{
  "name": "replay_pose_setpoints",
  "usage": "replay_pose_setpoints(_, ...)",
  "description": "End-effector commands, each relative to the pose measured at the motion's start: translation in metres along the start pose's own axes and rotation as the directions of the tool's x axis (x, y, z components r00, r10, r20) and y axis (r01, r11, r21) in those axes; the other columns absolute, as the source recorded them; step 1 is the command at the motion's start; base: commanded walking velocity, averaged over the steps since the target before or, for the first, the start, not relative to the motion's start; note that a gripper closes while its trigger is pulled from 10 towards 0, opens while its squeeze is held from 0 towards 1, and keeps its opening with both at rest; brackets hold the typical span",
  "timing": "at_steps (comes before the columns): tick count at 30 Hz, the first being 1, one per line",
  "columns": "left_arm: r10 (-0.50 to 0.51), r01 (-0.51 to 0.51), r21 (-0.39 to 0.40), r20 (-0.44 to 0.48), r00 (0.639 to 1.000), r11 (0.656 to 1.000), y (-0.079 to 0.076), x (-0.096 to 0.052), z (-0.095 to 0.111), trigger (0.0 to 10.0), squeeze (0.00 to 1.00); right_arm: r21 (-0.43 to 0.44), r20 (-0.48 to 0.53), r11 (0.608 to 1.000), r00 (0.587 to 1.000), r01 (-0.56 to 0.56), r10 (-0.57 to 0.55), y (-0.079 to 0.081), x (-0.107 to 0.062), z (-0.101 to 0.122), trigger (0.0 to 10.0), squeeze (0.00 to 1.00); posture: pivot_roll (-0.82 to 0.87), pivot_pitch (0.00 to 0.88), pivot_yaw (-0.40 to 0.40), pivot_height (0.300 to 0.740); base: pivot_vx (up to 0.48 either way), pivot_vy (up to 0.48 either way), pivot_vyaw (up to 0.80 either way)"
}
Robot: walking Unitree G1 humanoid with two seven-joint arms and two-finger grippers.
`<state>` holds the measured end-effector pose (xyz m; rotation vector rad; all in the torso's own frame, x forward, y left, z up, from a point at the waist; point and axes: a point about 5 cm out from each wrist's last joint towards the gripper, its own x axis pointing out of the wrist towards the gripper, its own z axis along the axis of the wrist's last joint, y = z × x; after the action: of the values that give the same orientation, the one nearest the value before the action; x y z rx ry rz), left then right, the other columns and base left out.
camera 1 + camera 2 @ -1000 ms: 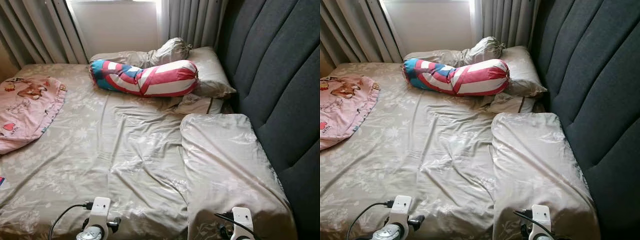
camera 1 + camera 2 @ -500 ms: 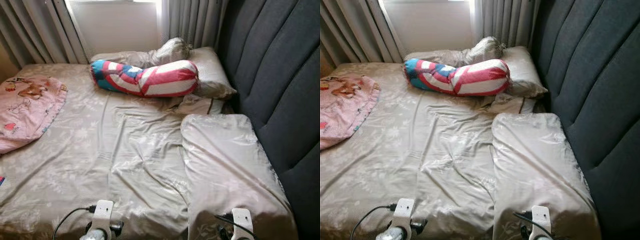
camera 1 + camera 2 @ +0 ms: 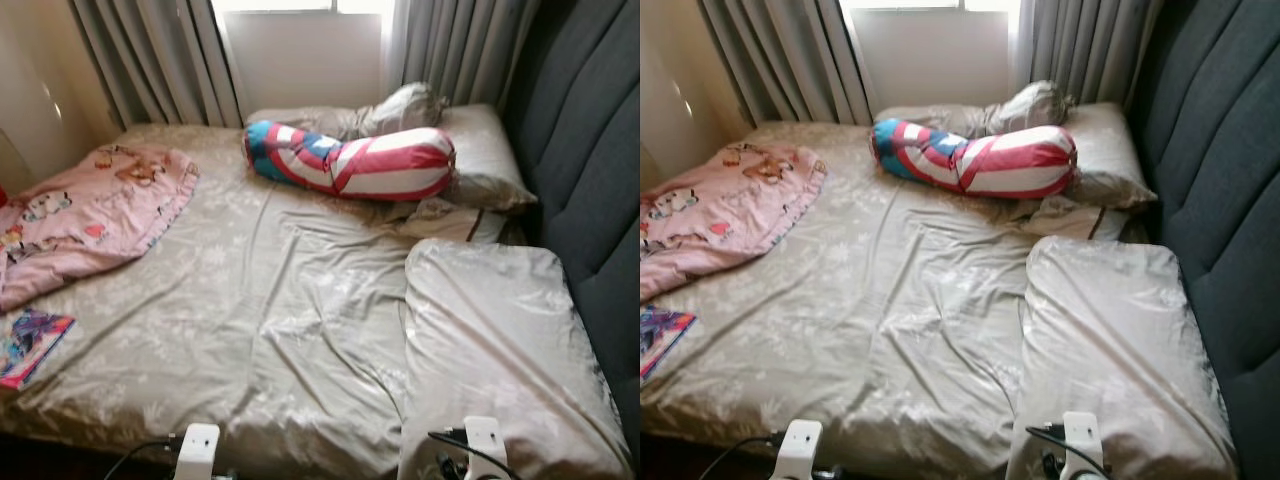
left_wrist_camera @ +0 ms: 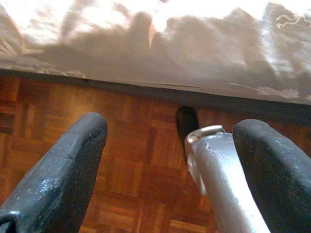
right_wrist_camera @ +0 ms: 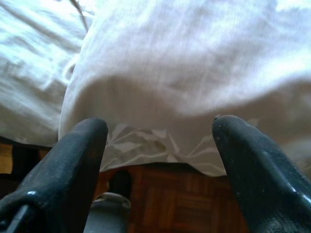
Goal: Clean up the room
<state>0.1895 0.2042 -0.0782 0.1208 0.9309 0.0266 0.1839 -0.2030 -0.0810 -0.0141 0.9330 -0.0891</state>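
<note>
A striped red, white and blue bolster [image 3: 350, 165] lies across the bed [image 3: 250, 300] against the pillows [image 3: 480, 160]. A pink cartoon blanket [image 3: 90, 215] is bunched at the left side, cut off by the frame; a picture book [image 3: 30, 340] is beside it, print unreadable. The left gripper [image 4: 170, 160] and right gripper [image 5: 160, 160] hang at the bed's edge, fingers apart, holding nothing.

Before me stands a bed [image 3: 250, 330] under a beige floral sheet, its dark padded headboard [image 3: 590, 150] on my right. Grey curtains [image 3: 150, 60] frame a bright window [image 3: 300, 5]. Below lies brown parquet floor [image 4: 121, 165].
</note>
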Motion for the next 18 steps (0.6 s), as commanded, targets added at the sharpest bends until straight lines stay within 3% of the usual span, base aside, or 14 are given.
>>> replay_pose_setpoints(1,-0.002,0.002,0.024,0.002,1.000,1.000,0.0008,0.0008,0.0040,10.0,0.00,-0.004,-0.004,1.000,1.000,-0.012,0.012,0.0028,0.0005,0.0011,10.0,0.00,-0.07,0.000,-0.014,0.740,0.000,0.480,0.00)
replay_pose_setpoints(6,-0.005,0.005,0.033,0.008,1.000,0.999,-0.0005,0.0014,0.0067,10.0,0.00,-0.014,0.000,1.000,1.000,-0.022,0.022,0.0032,0.0006,0.0018,10.0,0.00,-0.07,0.000,-0.014,0.740,0.000,0.480,0.00)
replay_pose_setpoints(12,-0.009,0.009,0.038,0.012,1.000,0.999,-0.0009,0.0016,0.0081,10.0,0.00,-0.016,0.004,1.000,1.000,-0.021,0.021,0.0034,0.0007,0.0027,10.0,0.00,-0.08,0.000,-0.011,0.740,0.000,0.480,0.75)
replay_pose_setpoints(18,-0.012,0.012,0.041,0.012,1.000,0.999,-0.0009,0.0018,0.0090,10.0,0.00,0.008,0.003,1.000,1.000,-0.018,0.018,0.0038,0.0008,0.0026,10.0,0.00,-0.08,0.000,-0.007,0.740,0.000,0.480,0.00)
